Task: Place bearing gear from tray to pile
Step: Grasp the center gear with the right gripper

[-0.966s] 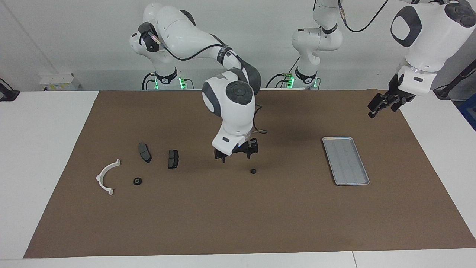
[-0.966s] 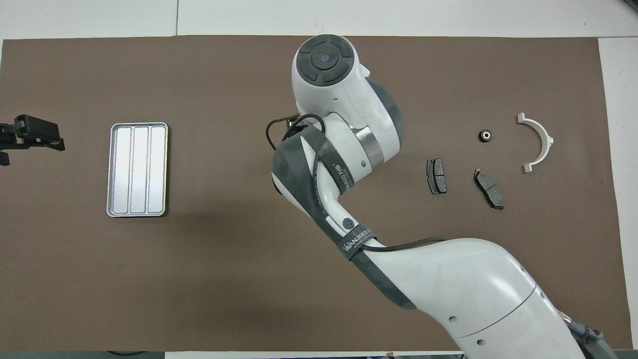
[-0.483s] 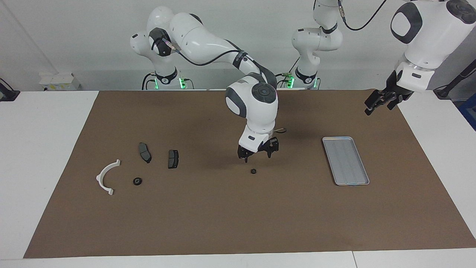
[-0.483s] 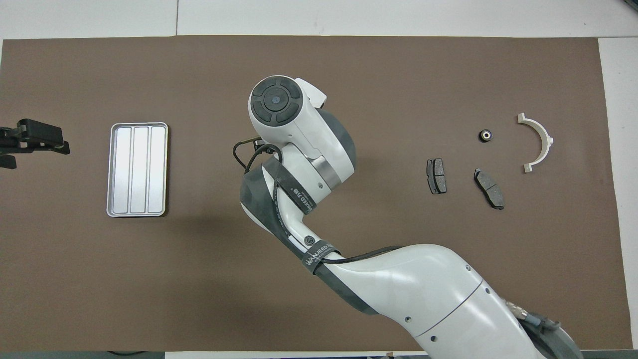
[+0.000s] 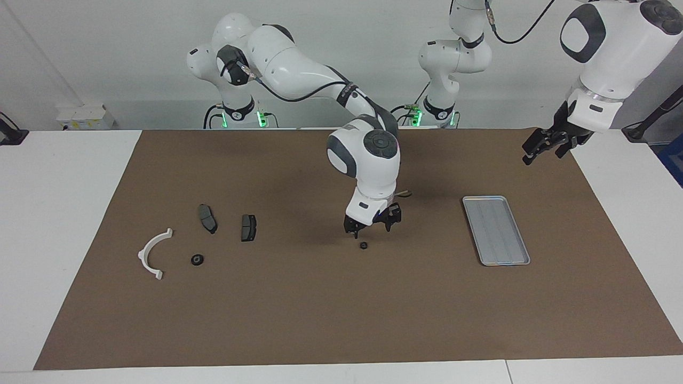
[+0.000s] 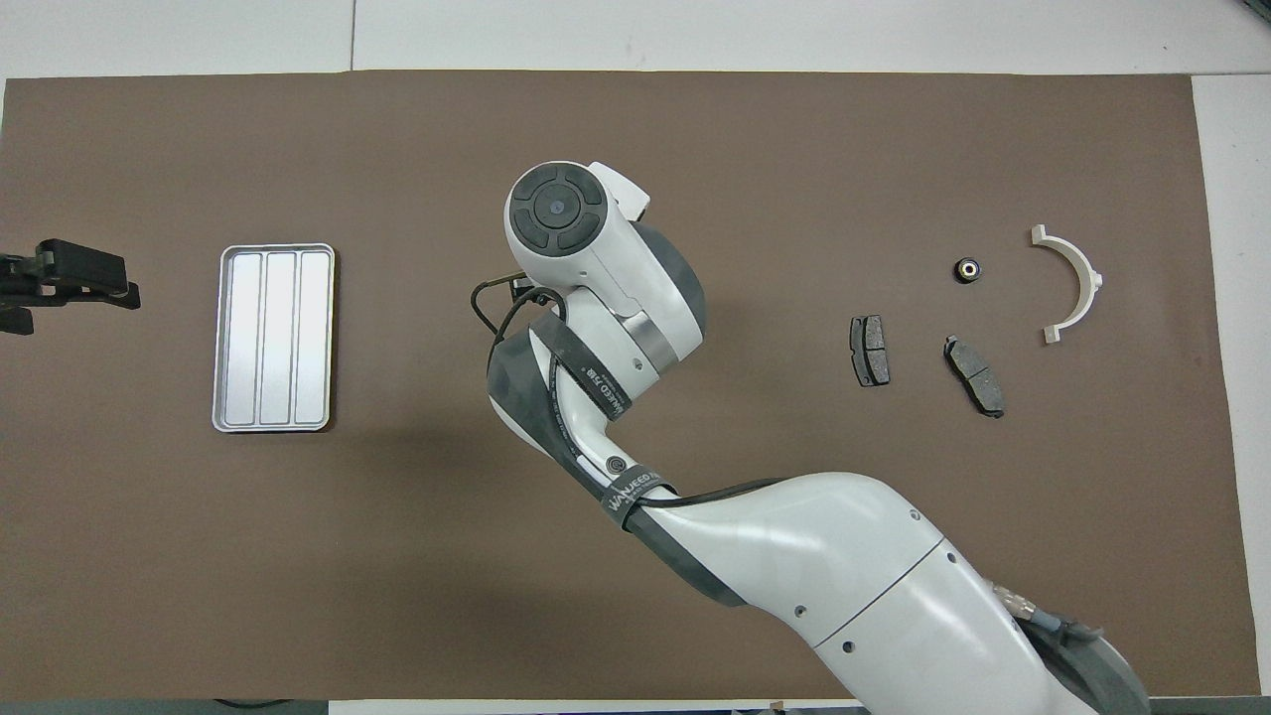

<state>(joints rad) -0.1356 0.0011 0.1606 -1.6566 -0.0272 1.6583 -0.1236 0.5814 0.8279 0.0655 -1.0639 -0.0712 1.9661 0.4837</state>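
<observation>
One small black bearing gear (image 5: 363,246) is seen on the brown mat, between the tray (image 5: 496,230) and the pile. It looks hard, light and round, so its sides should be pinched. The right pincer (image 5: 371,225) hangs spread wide just above it; the left pincer (image 5: 549,144) waits, also wide.

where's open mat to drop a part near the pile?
Bare mat lies between the brake pad nearest the tray and the loose bearing gear. Crowded: the pocket among the white bracket, second bearing gear and other pad. Right end effector hangs open over the loose gear.

In the overhead view, the right arm (image 6: 596,298) hides the small bearing gear (image 5: 363,245).
</observation>
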